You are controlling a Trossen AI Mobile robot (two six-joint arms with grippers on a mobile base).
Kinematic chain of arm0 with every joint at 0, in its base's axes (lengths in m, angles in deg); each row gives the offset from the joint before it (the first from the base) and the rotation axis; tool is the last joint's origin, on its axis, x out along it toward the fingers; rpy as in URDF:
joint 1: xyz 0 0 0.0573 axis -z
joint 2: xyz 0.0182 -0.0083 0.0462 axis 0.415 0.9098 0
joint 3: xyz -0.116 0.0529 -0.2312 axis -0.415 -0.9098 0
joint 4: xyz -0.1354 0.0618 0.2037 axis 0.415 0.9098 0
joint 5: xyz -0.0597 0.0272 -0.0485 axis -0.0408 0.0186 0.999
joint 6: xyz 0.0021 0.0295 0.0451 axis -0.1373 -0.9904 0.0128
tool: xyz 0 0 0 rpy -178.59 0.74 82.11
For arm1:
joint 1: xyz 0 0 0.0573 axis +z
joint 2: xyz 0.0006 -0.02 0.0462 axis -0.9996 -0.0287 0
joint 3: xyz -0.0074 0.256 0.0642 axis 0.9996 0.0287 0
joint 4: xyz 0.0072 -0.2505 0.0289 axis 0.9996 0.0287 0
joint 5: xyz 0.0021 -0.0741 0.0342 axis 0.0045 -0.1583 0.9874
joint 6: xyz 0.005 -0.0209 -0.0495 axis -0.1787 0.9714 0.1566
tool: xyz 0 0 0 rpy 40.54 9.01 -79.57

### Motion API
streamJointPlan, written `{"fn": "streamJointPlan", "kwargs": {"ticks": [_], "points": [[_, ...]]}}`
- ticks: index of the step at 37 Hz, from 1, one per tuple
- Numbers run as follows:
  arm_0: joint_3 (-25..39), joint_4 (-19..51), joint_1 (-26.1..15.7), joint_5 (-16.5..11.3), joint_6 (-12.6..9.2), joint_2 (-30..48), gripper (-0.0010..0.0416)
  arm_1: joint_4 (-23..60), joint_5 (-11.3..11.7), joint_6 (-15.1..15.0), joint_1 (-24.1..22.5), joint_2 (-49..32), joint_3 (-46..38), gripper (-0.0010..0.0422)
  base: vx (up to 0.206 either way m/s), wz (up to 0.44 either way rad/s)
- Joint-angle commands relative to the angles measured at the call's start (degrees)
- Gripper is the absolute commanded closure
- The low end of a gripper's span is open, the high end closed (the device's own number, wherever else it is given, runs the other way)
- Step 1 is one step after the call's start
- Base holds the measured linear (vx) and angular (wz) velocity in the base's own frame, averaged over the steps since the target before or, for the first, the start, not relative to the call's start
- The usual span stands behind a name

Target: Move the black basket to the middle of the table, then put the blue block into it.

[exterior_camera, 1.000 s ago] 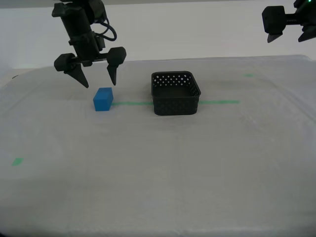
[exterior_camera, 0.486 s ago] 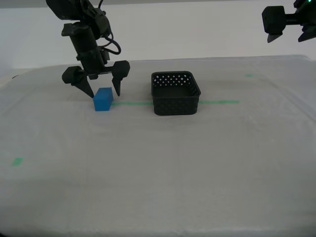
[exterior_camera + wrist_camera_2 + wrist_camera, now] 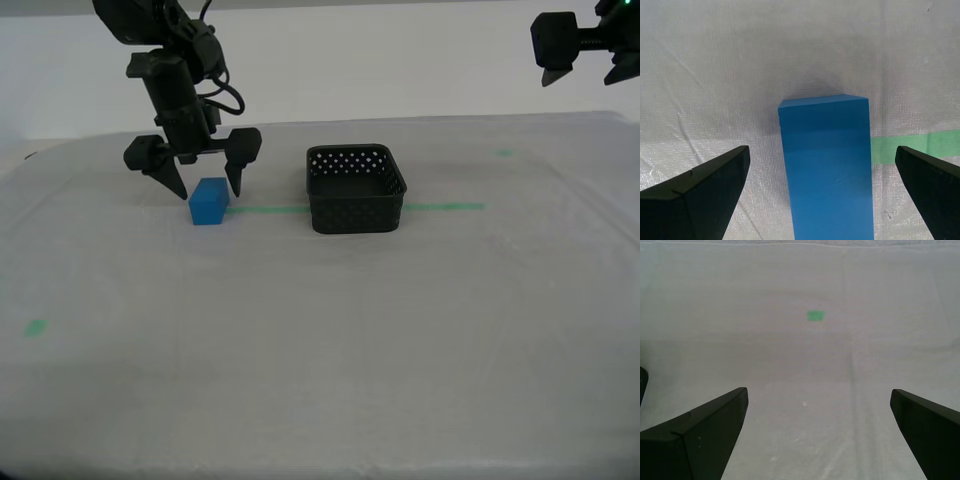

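Observation:
The blue block [image 3: 208,201] stands on the table [image 3: 320,350] towards the exterior view's left, on the green tape line. My second gripper [image 3: 208,192] hangs open over it, one finger on each side of the block [image 3: 825,165] with gaps on both sides, tips just above the sheeting [image 3: 822,150]. The black basket [image 3: 360,212] sits empty near the table's middle, to the exterior view's right of the block. High at the exterior view's upper right, my first gripper [image 3: 582,72] is open, with only bare sheeting between its fingers [image 3: 819,392].
A thin green tape line [image 3: 440,207] runs across the table under the basket. Small green tape marks lie at the exterior view's near left [image 3: 36,327] and far right [image 3: 506,153]; one such green mark [image 3: 815,315] shows in the first wrist view.
My second gripper has come down and shifted slightly towards the exterior view's right, so its open fingers now straddle the blue block. Block, basket and first gripper have not moved.

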Motion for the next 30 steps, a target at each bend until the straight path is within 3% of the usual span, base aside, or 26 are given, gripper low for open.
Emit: {"fn": "streamJointPlan", "kwargs": {"ticks": [1, 30], "points": [[0.0, 0.0, 0.0, 0.0, 0.1, 0.0, 0.0007, -0.3, -0.1, -0.1, -0.3, 0.0, 0.1, 0.0011, 0.000, 0.000], [0.0, 0.0, 0.0, 0.0, 0.1, 0.0, 0.0007, -3.1, -0.1, 2.4, -1.4, 0.0, 3.1, 0.0013, 0.000, 0.000]]}}
